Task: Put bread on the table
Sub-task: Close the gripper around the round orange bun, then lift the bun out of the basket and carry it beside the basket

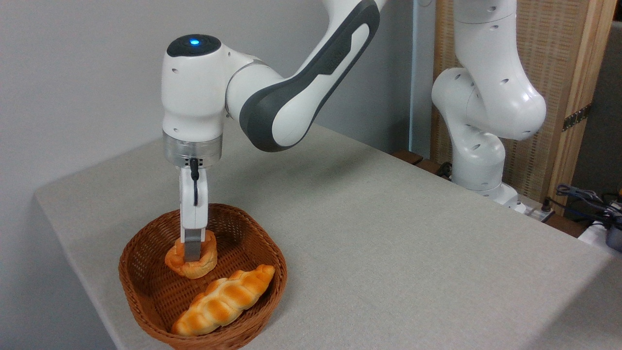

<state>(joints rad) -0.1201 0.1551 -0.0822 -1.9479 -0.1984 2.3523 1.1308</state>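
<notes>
The bread, a small round orange-golden bun, sits in the back part of a brown wicker basket at the table's near left corner. My gripper reaches straight down into the basket and is seen edge-on. Its near finger presses into the bun's front and top, and the bun bulges around it, so the gripper looks shut on the bread. The far finger is hidden behind the near one. I cannot tell whether the bun rests on the basket floor or hangs just above it. The table is covered in light grey-beige fabric.
A long braided golden loaf lies along the basket's front right side. The arm's base stands at the table's far right edge, with cables beyond it. A grey wall runs behind the table.
</notes>
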